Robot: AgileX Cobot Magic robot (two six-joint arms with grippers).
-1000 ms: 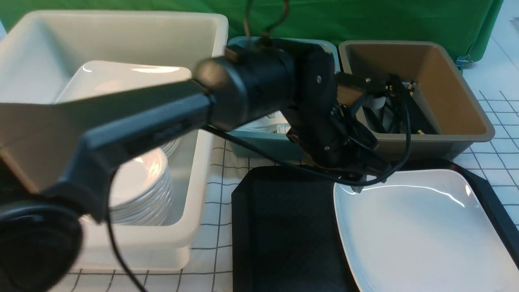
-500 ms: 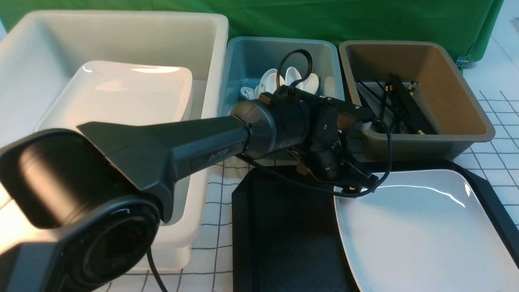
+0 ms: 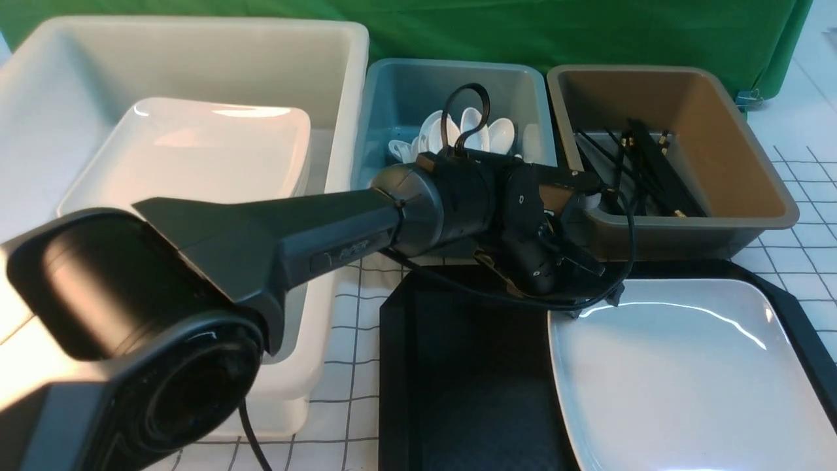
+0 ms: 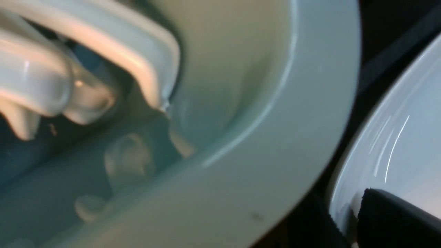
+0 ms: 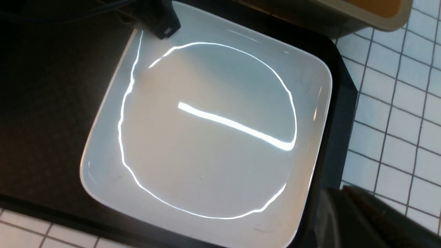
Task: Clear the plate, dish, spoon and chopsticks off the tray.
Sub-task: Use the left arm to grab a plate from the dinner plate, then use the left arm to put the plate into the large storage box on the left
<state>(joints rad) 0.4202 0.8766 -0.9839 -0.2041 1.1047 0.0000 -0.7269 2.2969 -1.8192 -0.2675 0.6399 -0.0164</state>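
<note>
The large white plate (image 3: 686, 379) lies on the right half of the black tray (image 3: 471, 366). My left arm reaches across from the left, and my left gripper (image 3: 594, 304) sits at the plate's far left corner. In the left wrist view the left gripper (image 4: 346, 210) has one black finger (image 4: 396, 220) over the plate's (image 4: 396, 137) rim and the other under it, closing on it. My right gripper (image 5: 339, 193) hovers shut and empty over the tray's (image 5: 51, 103) near right edge beside the plate (image 5: 206, 137). White spoons (image 3: 471, 127) lie in the teal bin, black chopsticks (image 3: 644, 167) in the brown bin. The dish is out of view.
Three bins stand left of and behind the tray: a big white bin (image 3: 196, 39) holding another large plate (image 3: 196, 150), a teal bin (image 3: 392, 85) and a brown bin (image 3: 752, 176). The teal bin's rim (image 4: 275, 155) is close beside the left gripper. The table wears a white checked cloth (image 3: 353, 307).
My left arm came down from in front of the bins to the plate's far left corner. Its jaws began closing on the rim, and plate and tray shifted slightly to the right.
</note>
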